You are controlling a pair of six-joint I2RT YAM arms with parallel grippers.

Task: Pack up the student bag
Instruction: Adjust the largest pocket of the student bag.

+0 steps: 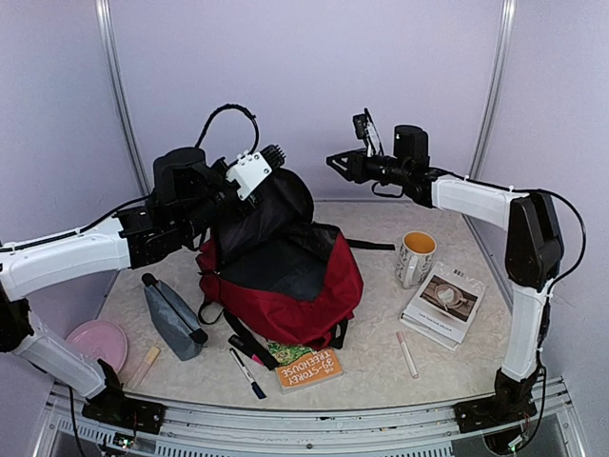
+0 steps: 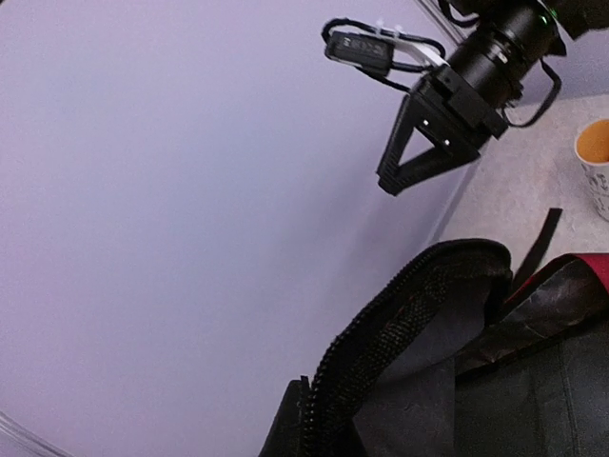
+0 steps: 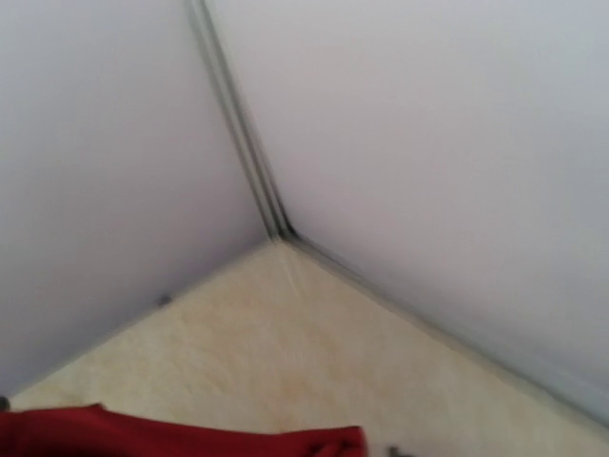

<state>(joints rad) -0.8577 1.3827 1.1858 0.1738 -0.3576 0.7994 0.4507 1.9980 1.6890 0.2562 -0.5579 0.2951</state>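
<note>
Evidently the left gripper [image 1: 269,162], above and left of centre in the top view, is clamped tight on the black upper rim of the student bag [image 1: 304,286]. It lifts that rim so the mouth gapes toward the right, and I judge this is meant to give the other arm a way in. The bag sits in the middle of the table [image 1: 376,328], its red front toward the lower edge of the frame and its dark lining showing. The right gripper [image 1: 335,162] hangs in the air upper right of centre, near the raised rim but apart from it, with nothing visible between its fingers. Whether they stand wide or narrow I cannot tell: the left wrist view shows them side-on, and its own blurred camera shows only a wall corner and a strip of red cloth. Around the bag lie things probably yet to go in: a mug [image 1: 416,257] and a white book [image 1: 445,303] at right, a pink pen [image 1: 407,354] below them, a paperback [image 1: 309,366] and a marker [image 1: 245,371] by the bag's lower edge, and a grey pouch [image 1: 173,317] and pink plate [image 1: 95,343] at lower left. Loose black straps [image 1: 243,333] trail at the bag's foot near the paperback and marker, and could snag a pick there
</note>
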